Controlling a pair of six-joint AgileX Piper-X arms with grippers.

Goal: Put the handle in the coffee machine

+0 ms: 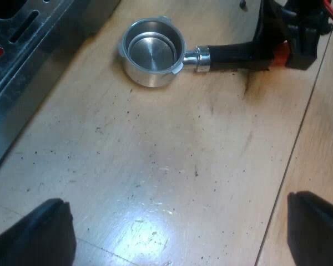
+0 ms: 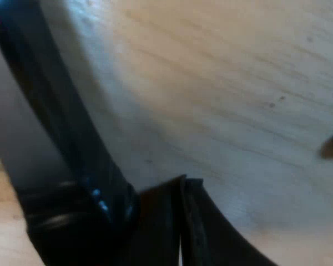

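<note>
The left wrist view looks down on the wooden table (image 1: pixel 172 166). The left pincer (image 1: pixel 175 233) hangs over a bare stretch of it, spread wide, with nothing between its fingers (image 1: pixel 36 235). Well ahead of this pincer the metal holder (image 1: pixel 152 50) lies flat on the table, its round basket open upward and showing a shiny empty bottom. The holder's dark handle (image 1: pixel 233 54) runs out sideways from the basket to its red end (image 1: pixel 281 52). The right pincer (image 1: pixel 283 44) is at that red end, right against the handle. Off to one side of the basket, and apart from it, the slotted metal base of the espresso machine (image 1: pixel 22 44) edges in, with a small red spot among the slots. Dark specks are scattered over the wood, and a dark smear lies beneath the handle.

The right wrist view sits very close to the table. A dark glossy bar slants across pale wood grain, and black parts of the right pincer press up beside it. From so near I cannot tell whether this pincer has closed on the handle.
</note>
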